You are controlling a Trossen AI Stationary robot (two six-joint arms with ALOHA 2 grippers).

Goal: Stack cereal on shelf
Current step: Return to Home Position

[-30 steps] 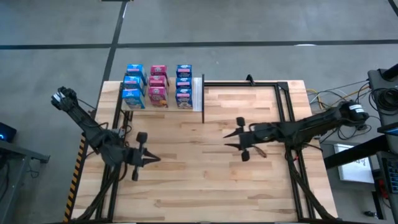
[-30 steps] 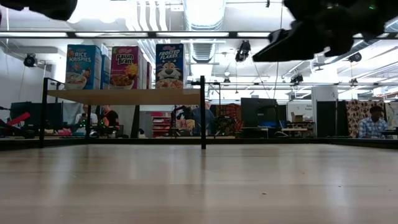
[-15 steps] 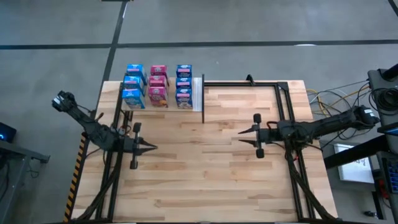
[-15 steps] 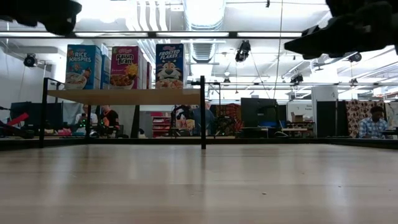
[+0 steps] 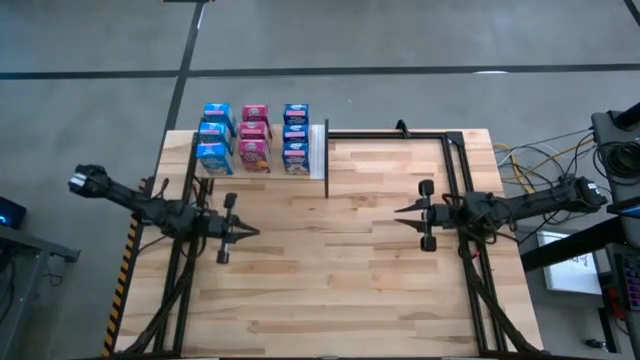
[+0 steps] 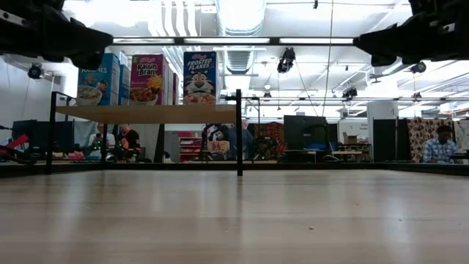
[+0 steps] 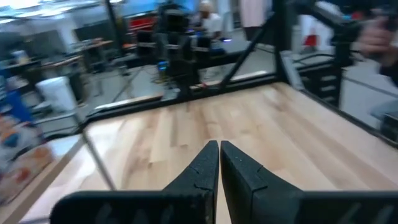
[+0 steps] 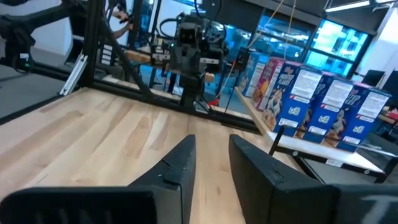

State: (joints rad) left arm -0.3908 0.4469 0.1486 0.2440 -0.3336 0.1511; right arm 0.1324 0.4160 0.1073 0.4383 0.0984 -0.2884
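Nine small blue and pink cardboard cereal boxes (image 5: 253,138) stand on the pale light-wood shelf (image 5: 318,152). My left pincer (image 5: 252,231), pressed together, and right pincer (image 5: 400,212), slightly spread, hang empty above the plank counter (image 5: 330,290); I'd retract both slowly and level.

In the low view, three names are read on boxes set on the shelf (image 6: 146,114): "Rice Krispies" on a blue box (image 6: 95,84), "Raisin Bran" on the pink box (image 6: 146,79), "Frosted Flakes" on the other blue box (image 6: 199,77).

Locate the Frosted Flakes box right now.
In the low view, the Frosted Flakes box stands on the shelf, rightmost, beside the Raisin Bran box.
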